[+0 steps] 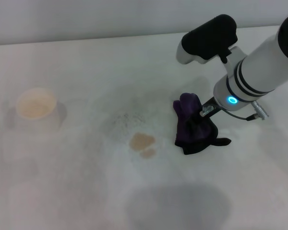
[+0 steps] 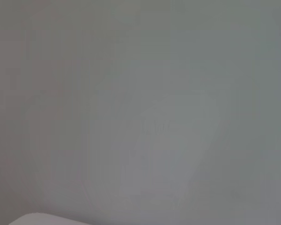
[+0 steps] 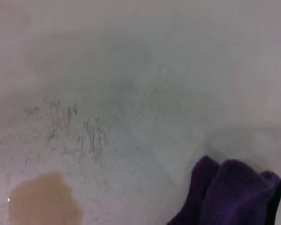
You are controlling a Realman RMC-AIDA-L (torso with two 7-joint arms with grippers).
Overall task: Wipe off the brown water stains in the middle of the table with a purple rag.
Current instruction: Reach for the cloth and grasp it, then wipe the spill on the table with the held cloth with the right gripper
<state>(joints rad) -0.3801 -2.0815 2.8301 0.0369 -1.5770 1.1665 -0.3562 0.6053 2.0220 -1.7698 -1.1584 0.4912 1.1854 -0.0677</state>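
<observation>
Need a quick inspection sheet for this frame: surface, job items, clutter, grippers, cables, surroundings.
Surface: the table, white, with a faint grey speckled smudge beyond the stains.
Job items: the brown water stains, one larger blotch and one smaller, not wiped; the purple rag bunched to their right, not touching them.
Clutter: a paper cup on the left side of the table.
Grippers: the right gripper is at the rag, a metal finger visible on top of the cloth; the left gripper is not in view.
Cables: a thin cable loops at the right wrist.
Surroundings: a plain pale wall behind the table; nothing else seen.
</observation>
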